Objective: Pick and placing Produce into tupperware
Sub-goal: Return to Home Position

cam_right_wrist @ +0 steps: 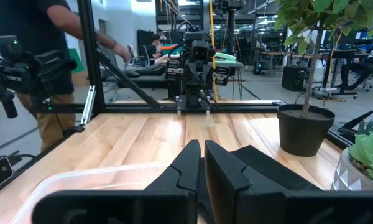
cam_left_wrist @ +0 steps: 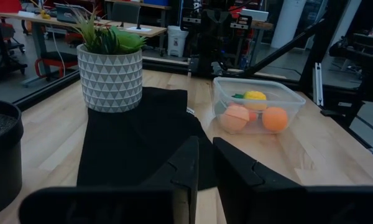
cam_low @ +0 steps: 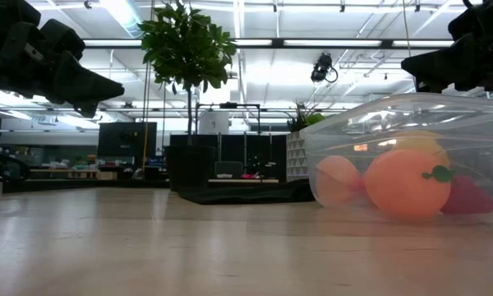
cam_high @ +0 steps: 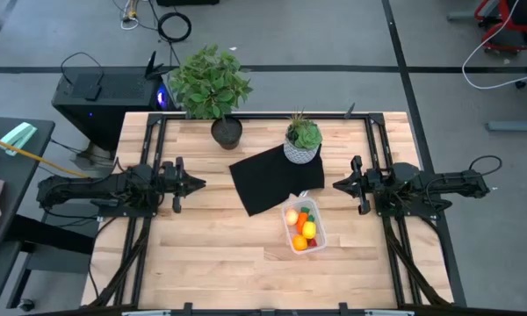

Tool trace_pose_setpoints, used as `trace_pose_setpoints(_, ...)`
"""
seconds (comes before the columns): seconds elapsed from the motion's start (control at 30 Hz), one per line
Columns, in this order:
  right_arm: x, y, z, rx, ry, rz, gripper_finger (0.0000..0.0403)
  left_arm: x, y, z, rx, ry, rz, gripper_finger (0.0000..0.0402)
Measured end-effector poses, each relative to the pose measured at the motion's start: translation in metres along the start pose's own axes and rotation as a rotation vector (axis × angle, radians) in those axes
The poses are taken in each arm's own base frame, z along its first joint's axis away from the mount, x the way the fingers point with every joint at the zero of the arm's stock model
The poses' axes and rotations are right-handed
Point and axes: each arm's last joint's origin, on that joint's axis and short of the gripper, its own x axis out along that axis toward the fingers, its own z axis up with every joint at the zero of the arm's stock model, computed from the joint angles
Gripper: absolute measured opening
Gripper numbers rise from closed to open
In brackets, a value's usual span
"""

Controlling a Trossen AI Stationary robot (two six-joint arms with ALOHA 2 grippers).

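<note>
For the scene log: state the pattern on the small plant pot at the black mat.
White pot with a triangle pattern; left wrist view shows it best.

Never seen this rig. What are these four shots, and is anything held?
It is a two-armed robot at a table. The high view looks straight down; the low view sits at table-top height; the two wrist views look past each arm's own fingers. The left end effector and right end effector hover over opposite sides, facing each other, the left slightly open, the right shut, both empty. Between them lie a black mat and a clear plastic container holding toy produce, including an orange ball and a pinkish ball. A small plant in a white patterned pot stands at the mat's corner, a larger potted plant farther back.
</note>
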Motion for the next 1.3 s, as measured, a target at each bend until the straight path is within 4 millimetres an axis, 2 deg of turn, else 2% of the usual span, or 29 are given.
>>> trace_pose_setpoints(1.3, 0.0000, 0.0000, 0.0001, 0.000, 0.000, 0.000, 0.0030, 0.0000, 0.0000, 0.0000, 0.000, 0.000, 0.000, 0.0057)
